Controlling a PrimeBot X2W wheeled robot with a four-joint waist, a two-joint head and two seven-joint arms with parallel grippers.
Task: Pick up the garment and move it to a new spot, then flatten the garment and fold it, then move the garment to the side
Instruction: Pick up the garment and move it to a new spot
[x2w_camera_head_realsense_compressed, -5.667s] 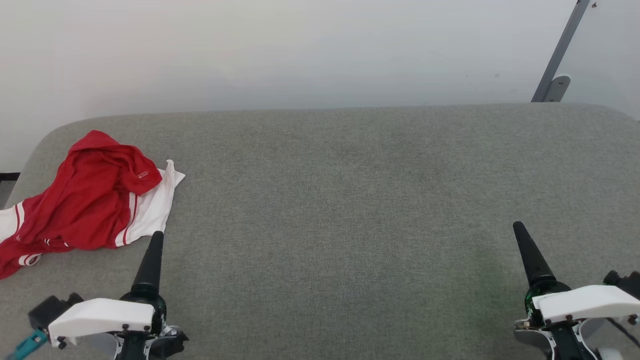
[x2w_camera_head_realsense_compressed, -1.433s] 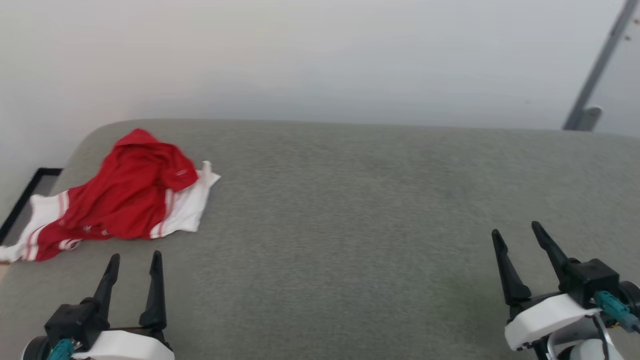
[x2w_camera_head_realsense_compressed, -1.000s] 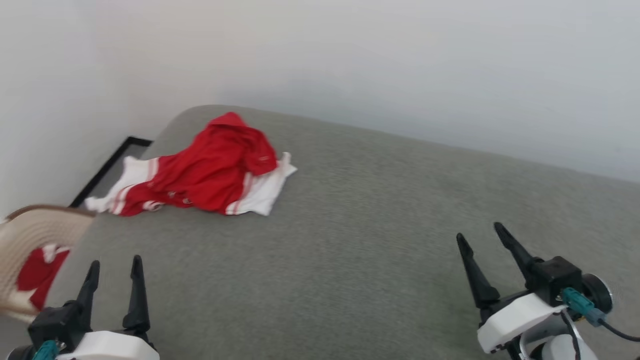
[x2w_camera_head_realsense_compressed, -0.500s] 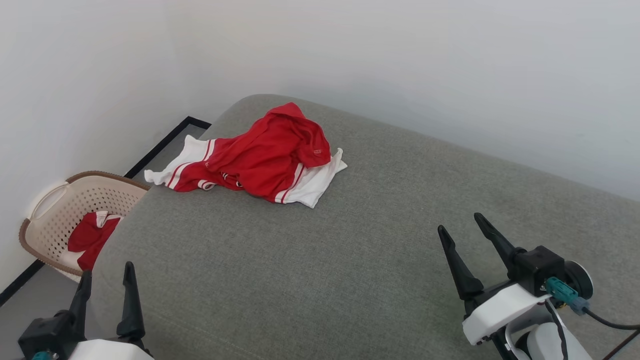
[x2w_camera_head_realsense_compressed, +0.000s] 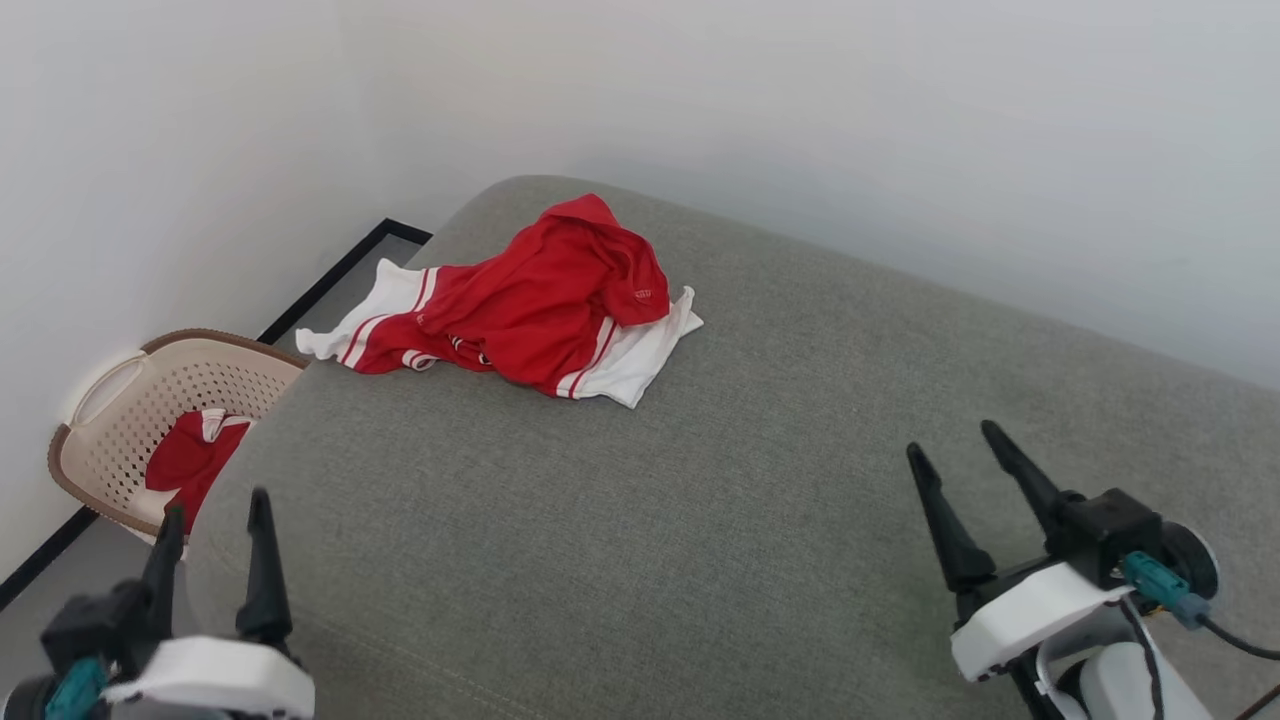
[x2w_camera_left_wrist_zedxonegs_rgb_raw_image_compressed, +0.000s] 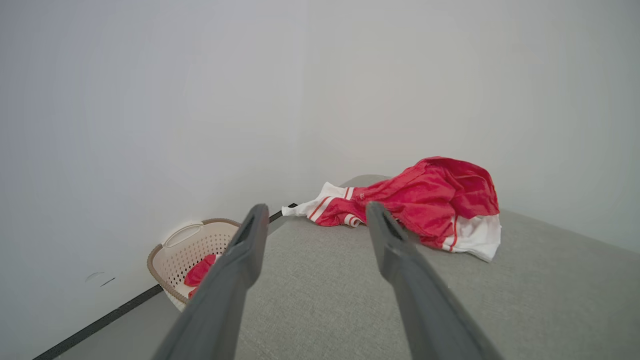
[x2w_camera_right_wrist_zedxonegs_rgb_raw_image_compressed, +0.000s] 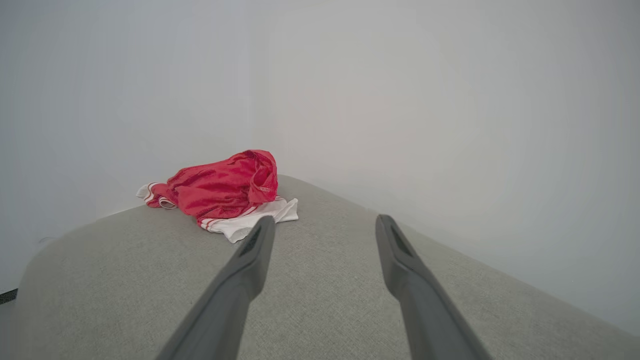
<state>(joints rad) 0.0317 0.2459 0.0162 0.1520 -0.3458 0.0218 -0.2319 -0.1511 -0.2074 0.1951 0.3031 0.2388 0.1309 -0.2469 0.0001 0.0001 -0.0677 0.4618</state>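
The garment (x2w_camera_head_realsense_compressed: 540, 310), a red T-shirt with white sleeves and red-and-white stripes, lies crumpled at the far left corner of the grey padded surface (x2w_camera_head_realsense_compressed: 700, 500); one sleeve hangs over the left edge. It also shows in the left wrist view as the garment (x2w_camera_left_wrist_zedxonegs_rgb_raw_image_compressed: 430, 200) and in the right wrist view as the garment (x2w_camera_right_wrist_zedxonegs_rgb_raw_image_compressed: 225, 187). My left gripper (x2w_camera_head_realsense_compressed: 218, 510) is open at the lower left, well short of the shirt, holding nothing. My right gripper (x2w_camera_head_realsense_compressed: 955, 445) is open at the lower right, far from it, also holding nothing.
A beige perforated laundry basket (x2w_camera_head_realsense_compressed: 120, 420) stands on the floor left of the surface, with red and white cloth (x2w_camera_head_realsense_compressed: 190, 460) inside. White walls close in behind and to the left. The surface's rounded left edge drops to the floor.
The head camera has turned left, bringing the basket and left wall into view. Both grippers were already open and have turned, so that both fingers of each now show. The shirt itself has not moved.
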